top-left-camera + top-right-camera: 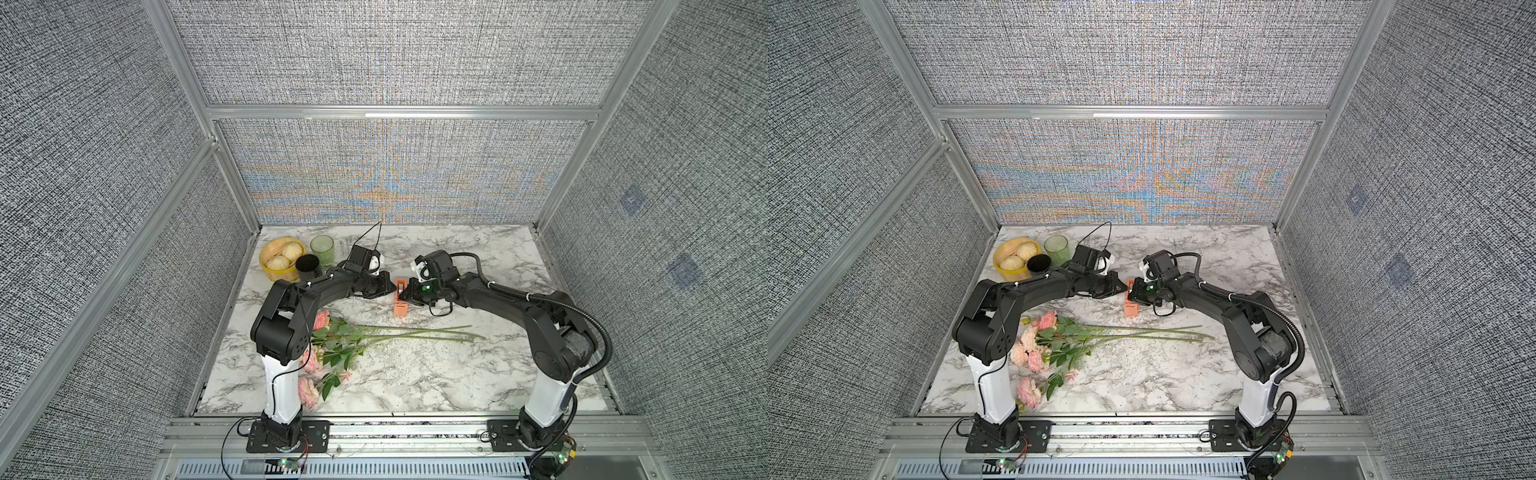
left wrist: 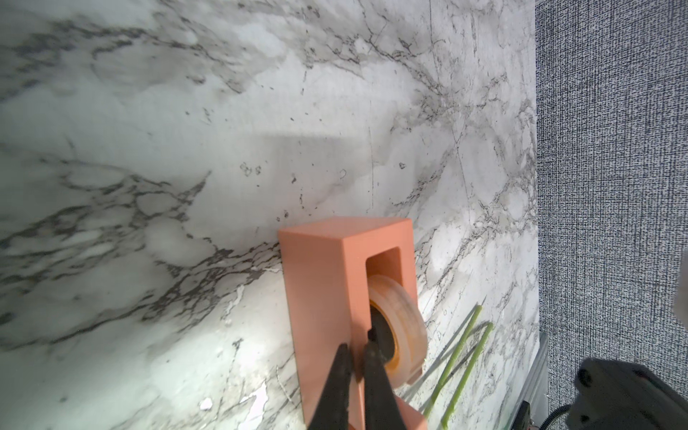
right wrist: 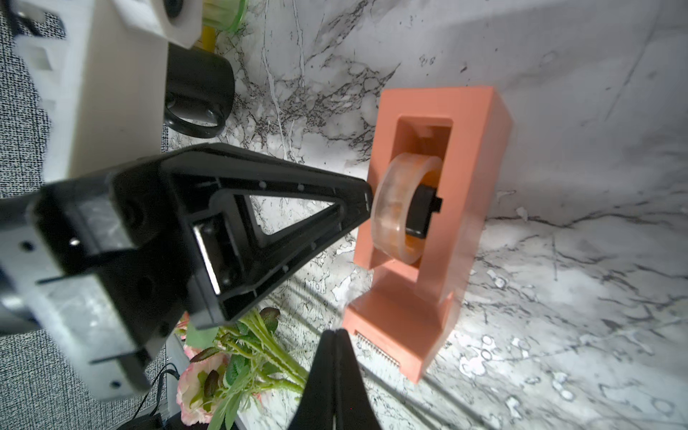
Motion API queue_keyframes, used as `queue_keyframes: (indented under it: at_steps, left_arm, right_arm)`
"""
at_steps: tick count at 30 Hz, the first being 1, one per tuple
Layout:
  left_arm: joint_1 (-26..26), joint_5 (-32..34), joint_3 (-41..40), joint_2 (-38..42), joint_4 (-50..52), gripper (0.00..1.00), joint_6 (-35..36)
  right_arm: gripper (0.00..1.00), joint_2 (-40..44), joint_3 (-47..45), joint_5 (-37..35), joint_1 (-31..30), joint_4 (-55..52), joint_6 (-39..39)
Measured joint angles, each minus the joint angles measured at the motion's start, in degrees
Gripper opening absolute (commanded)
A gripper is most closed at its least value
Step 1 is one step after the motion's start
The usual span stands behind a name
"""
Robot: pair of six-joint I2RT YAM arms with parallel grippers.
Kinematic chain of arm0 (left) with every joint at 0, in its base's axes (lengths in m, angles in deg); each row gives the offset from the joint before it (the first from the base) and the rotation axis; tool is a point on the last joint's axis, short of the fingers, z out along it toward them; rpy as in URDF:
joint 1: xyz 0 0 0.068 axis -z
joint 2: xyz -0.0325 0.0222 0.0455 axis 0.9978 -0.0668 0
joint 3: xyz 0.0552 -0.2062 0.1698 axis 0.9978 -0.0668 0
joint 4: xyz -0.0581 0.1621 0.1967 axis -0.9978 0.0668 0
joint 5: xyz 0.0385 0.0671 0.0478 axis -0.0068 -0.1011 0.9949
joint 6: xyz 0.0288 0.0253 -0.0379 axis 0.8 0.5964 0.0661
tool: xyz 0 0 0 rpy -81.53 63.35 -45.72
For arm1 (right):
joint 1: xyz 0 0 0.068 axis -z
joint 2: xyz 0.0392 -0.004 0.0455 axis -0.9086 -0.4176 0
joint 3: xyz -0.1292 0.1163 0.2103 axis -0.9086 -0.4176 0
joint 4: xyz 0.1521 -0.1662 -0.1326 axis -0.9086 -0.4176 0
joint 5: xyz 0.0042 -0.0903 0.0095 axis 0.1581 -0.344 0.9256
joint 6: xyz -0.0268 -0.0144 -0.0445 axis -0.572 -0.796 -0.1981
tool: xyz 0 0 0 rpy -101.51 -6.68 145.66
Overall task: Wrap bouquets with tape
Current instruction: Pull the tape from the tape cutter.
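The tape is a roll of clear tape in an orange-salmon dispenser (image 1: 401, 307) (image 1: 1131, 309) that stands mid-table, between both arms. My left gripper (image 2: 357, 348) (image 1: 394, 286) is shut on the dispenser's side wall: one finger is outside it, the other is in the slot beside the roll (image 2: 400, 316) (image 3: 391, 208). My right gripper (image 3: 337, 333) (image 1: 401, 296) is shut, its tips just beside the toothed cutter end (image 3: 387, 353). Whether it pinches a tape end I cannot tell. The bouquet (image 1: 345, 345) (image 1: 1059, 345) (image 3: 231, 353) lies flat nearer the front, flowers at the left arm's base, stems (image 2: 461, 357) pointing right.
At the back left stand a yellow bowl (image 1: 278, 274) with buns, a black cup (image 1: 308, 268) and a green cup (image 1: 322, 248). Grey fabric walls close three sides. The left arm's elbow hangs over the flower heads.
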Motion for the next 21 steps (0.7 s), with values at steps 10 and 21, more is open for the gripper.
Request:
queue_keyframes:
  at_steps: [10, 21]
  left_arm:
    - [0.0, 0.0, 0.0, 0.0, 0.3, 0.10, 0.0]
    - [0.0, 0.0, -0.1, 0.0, 0.2, 0.10, 0.0]
  right_arm:
    - [0.00, 3.8, -3.3, 1.3, -0.7, -0.2, -0.2]
    - [0.00, 8.9, -7.5, 1.8, -2.4, -0.9, -0.7]
